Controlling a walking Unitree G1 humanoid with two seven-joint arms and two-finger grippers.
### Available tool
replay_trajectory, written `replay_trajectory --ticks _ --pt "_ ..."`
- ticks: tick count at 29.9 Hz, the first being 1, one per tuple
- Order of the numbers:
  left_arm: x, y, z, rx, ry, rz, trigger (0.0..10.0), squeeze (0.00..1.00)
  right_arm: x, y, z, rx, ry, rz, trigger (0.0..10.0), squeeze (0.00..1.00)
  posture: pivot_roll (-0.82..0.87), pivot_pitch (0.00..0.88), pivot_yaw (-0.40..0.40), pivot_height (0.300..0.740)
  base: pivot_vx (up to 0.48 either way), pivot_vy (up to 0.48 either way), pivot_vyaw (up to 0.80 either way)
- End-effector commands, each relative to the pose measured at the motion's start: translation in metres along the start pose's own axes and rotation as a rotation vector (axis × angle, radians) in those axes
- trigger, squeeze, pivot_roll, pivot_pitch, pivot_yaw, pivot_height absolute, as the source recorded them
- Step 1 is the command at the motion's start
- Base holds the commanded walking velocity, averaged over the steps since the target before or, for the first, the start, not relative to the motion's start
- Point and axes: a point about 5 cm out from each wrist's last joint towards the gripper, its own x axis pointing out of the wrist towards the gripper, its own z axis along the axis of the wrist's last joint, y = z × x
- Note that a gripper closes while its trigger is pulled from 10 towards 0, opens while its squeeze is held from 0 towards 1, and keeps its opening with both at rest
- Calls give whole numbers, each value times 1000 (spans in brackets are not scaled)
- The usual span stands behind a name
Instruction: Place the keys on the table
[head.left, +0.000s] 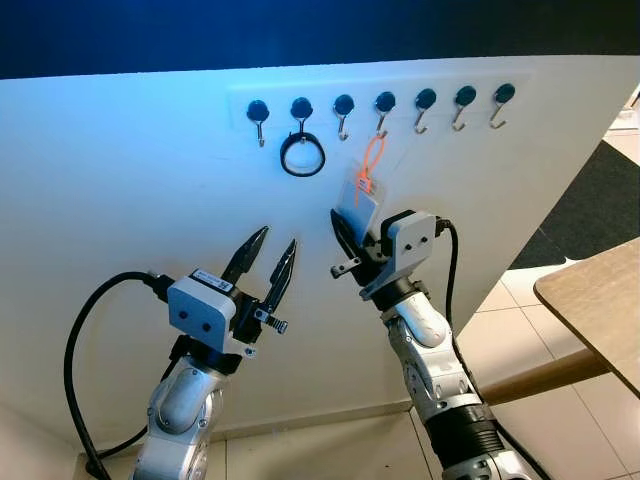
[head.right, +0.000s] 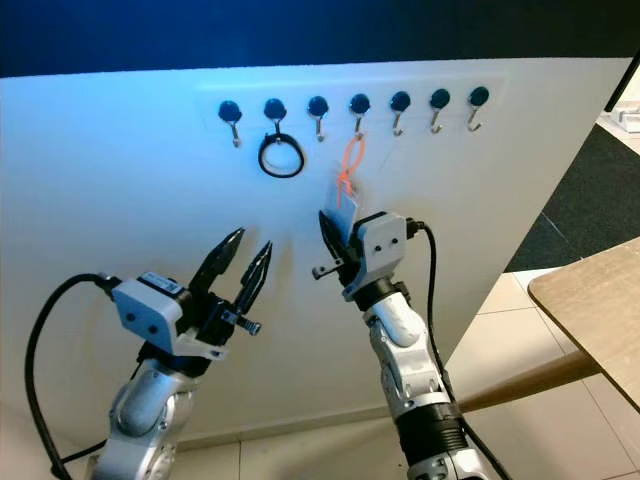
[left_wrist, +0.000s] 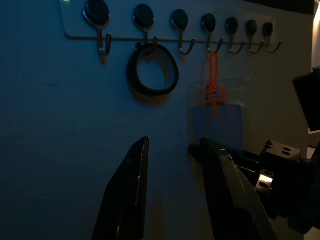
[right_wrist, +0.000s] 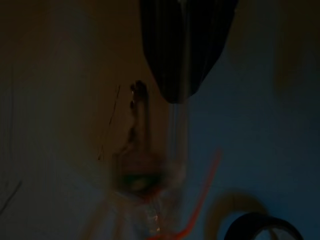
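The keys hang in a clear tag pouch (head.left: 362, 197) on an orange strap (head.left: 372, 158) from the fourth hook of a wall rail. In the dark, blurred right wrist view a key (right_wrist: 142, 125) can be made out inside the pouch. My right gripper (head.left: 341, 225) is raised against the wall, shut on the pouch's lower edge. My left gripper (head.left: 278, 238) stands open to the left of the pouch, pointing up at the wall with nothing between its fingers (left_wrist: 135, 170). The wooden table (head.left: 590, 295) is at the right edge, lower than the grippers.
A black ring (head.left: 302, 155) hangs from the second hook, up and to the left of the pouch. The other hooks (head.left: 458, 105) are bare. A dark mat (head.left: 600, 200) and pale floor tiles (head.left: 520, 320) lie to the right of the white wall panel.
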Motion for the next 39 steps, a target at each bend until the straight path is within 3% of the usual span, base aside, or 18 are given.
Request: replay_trajectory --ticks 1,4,5,6,7,8,9,10,12,30,39 --pt "1 -2 3 10 -6 -6 10000 0 -1 1 -2 -3 16 0 10000 0 63 104 -14 740 0 0 0" --pt "2 -2 3 11 -6 -5 10000 0 -1 0 -2 -4 15 -1 10000 0 61 104 -14 740 0 0 0" --pt "2 -2 3 13 -6 -5 10000 0 -1 0 -2 -3 11 -2 5098 0 60 103 -14 740 0 0 0" --pt "2 -2 3 14 -6 -5 10000 0 -2 0 -1 -2 7 -3 3098 0 60 103 -14 740 0 0 0" --pt "2 -2 3 14 -6 -5 10000 0 -2 0 -1 -2 7 -3 3098 0 60 103 -14 740 0 0 0" --pt "2 -2 4 17 -6 -4 10000 0 -2 0 0 0 3 -5 0 0 60 104 -13 740 0 0 0" --pt "2 -2 4 17 -6 -4 10000 0 -2 0 0 0 3 -5 0 0 60 104 -13 740 0 0 0" --pt "2 -2 4 18 -6 -5 10000 0 -2 1 1 -6 -2 -9 9490 0 59 104 -14 740 0 0 0" --pt "3 -2 4 21 -6 -6 10000 0 -3 2 4 -13 -23 -14 10000 0 59 104 -14 740 0 0 0" --pt "6 -3 4 30 -8 -22 10000 0 8 -9 43 -31 -215 -106 10000 0 58 97 -10 740 0 0 0" --pt "5 -5 3 31 -2 -30 10000 0 8 -9 37 -9 -177 -108 10000 0 62 95 -13 740 0 0 0"
